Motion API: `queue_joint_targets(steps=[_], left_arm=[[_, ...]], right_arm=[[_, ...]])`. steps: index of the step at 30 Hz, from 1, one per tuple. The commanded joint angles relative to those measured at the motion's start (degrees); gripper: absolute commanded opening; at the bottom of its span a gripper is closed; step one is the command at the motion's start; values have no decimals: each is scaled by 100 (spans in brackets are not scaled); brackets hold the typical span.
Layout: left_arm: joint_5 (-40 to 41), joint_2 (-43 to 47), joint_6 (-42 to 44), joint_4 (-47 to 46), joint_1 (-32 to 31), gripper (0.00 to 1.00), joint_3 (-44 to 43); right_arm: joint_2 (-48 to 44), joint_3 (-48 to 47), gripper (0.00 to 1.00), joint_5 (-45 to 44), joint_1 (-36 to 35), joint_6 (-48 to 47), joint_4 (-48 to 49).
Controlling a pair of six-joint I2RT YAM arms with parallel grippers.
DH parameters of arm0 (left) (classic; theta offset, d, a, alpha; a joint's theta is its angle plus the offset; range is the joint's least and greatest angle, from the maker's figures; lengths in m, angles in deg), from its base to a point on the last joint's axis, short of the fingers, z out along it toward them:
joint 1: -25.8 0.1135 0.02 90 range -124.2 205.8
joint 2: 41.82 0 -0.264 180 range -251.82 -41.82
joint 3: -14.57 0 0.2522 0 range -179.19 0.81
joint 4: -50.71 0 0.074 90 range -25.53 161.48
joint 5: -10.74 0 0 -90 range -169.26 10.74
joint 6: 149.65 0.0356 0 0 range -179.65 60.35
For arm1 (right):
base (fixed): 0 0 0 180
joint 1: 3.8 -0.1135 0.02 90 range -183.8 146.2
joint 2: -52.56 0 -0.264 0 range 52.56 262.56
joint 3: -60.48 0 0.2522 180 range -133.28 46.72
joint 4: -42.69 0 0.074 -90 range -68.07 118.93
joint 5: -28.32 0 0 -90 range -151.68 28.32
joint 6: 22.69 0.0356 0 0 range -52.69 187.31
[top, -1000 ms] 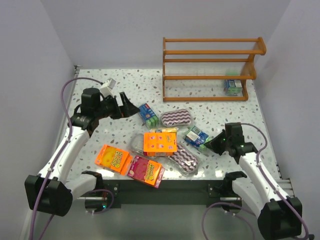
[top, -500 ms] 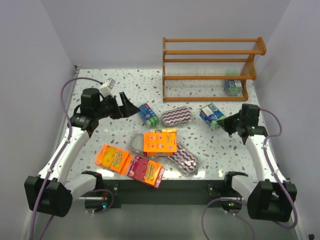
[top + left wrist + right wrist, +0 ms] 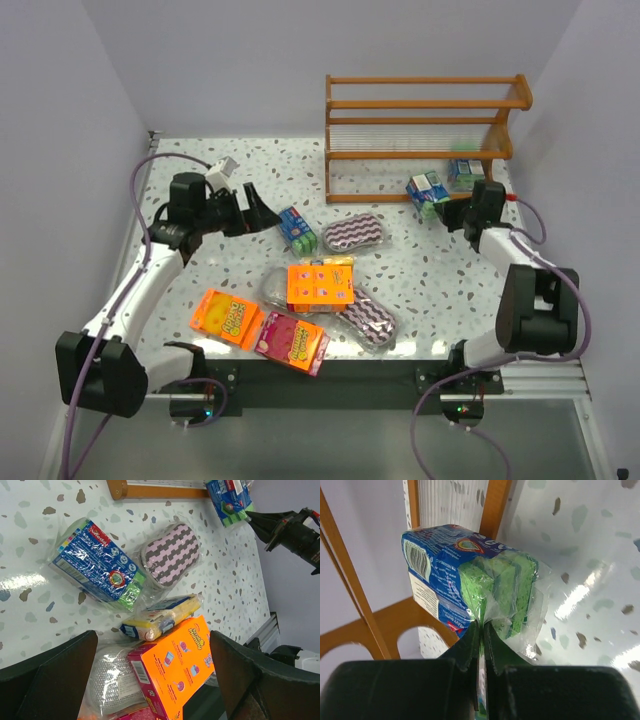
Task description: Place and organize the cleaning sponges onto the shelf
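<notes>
1. Where the speckled worktop (image 3: 250, 165) reaches its far right corner, the shelf (image 3: 420, 100) stands, with orange-brown wooden rails and pale wire grids. One shelved pack (image 3: 463, 173) sits on its bottom tier.
2. Left gripper (image 3: 258, 210): fingers spread wide apart on the far-left side, gripping nothing.
3. Right gripper (image 3: 481, 630): fingers clamped on the crinkled clear wrap of a blocky blue-and-green held sponge pack (image 3: 470, 580), just on the near side of the shelf's bottom rail.
4. Loose at centre lie an oval zigzag pad (image 3: 353, 235), a glossy orange box (image 3: 320, 285) and a yellow block (image 3: 162, 615).
</notes>
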Motion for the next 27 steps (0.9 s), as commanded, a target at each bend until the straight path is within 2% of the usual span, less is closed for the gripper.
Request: queue_joint_targets(steps=[1,4,12,16,27], left_arm=[[-13,-131,161,-270,-17,100,-324],[-4,-262,161,-296,-18,100,-394],[22,-710,143,-367,-17,100,-675],[39,-895,117,-384,-17,100,-798],[31,-1177,64,-384,-17,100,-992]], right_arm=[[473,-362,0,-286,-9,569,1355],[965,-713,0,-294,-53,684,1718],[1791,-1636,0,-795,-343,965,1771],[2117,-1997,0,-1032,-527,1027,1473],[2320,-2024,0,-1806,-756,1299,980]])
